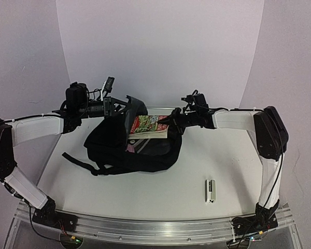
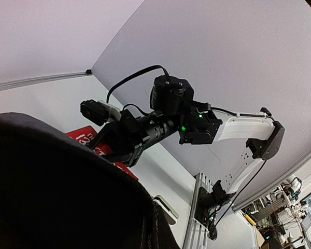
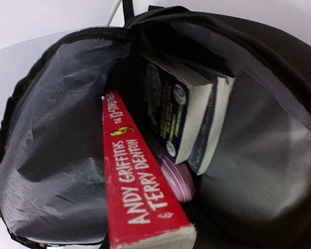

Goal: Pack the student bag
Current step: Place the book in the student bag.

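A big black bag point(image 1: 145, 155) lies in the middle of the white table point(image 1: 223, 155), a bit to the left. Its straps trail out on the left side. Its mouth faces the right.

The left arm point(image 1: 39, 127) reaches in from the left. The left jaws are shut tight on the top flap point(image 1: 136, 106) of the bag. They hold the flap up, so the mouth is open. In the left wrist view, black cloth fills the near part of the picture.

The right arm point(image 1: 238, 120) reaches in from the right, up to the mouth of the bag. The right jaws are only a little way apart. They pinch the edge of a red book point(image 3: 137, 192). The book is partly in the bag, and one end pokes out of the mouth.

The right wrist view looks into the bag. The inside is grey point(image 3: 57, 145). The red book stands on its edge with its spine up, and white words run along the spine. To the right of it, deeper in, sits a blue book point(image 3: 179, 116). There looks to be one more book just behind that one. A pink case point(image 3: 177, 179) lies low down between the red book and the blue book, and it is partly hidden.

A small white thing point(image 1: 211, 190) lies on the table near the right arm, well apart from the bag. I cannot tell what it is.
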Robot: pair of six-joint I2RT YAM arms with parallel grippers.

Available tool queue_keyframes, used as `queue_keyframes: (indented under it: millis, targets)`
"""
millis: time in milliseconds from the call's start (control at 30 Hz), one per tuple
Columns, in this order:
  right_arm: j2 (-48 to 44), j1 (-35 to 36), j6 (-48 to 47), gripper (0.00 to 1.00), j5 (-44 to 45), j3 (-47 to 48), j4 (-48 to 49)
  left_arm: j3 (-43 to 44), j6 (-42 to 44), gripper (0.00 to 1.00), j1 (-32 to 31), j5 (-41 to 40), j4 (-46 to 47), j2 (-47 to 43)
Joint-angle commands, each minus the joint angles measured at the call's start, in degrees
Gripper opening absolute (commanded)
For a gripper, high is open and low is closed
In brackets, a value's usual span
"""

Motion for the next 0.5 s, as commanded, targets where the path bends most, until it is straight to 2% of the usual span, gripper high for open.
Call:
queue_keyframes:
  millis: [0,300,367,467]
  targets:
    - [3.77,2.47,2.47,0.0,4.2,5.28,8.95,0.53,2.11,0.0,-0.45,1.09,0.62,-1.96]
    - [12.02,6.88,4.77,0.0,17.44,11.26,11.31,0.6,1.9,0.0,-0.54,1.48,1.19,-1.21]
    - [14.19,7.63,5.01,0.06,18.26,14.62,12.1,0.58,1.55,0.0,-0.65,2.07,1.56,-0.9]
    - [18.14,8.69,6.03,0.1,19.01,18.63,12.52,0.41,0.87,0.0,-0.79,2.72,2.1,-0.32]
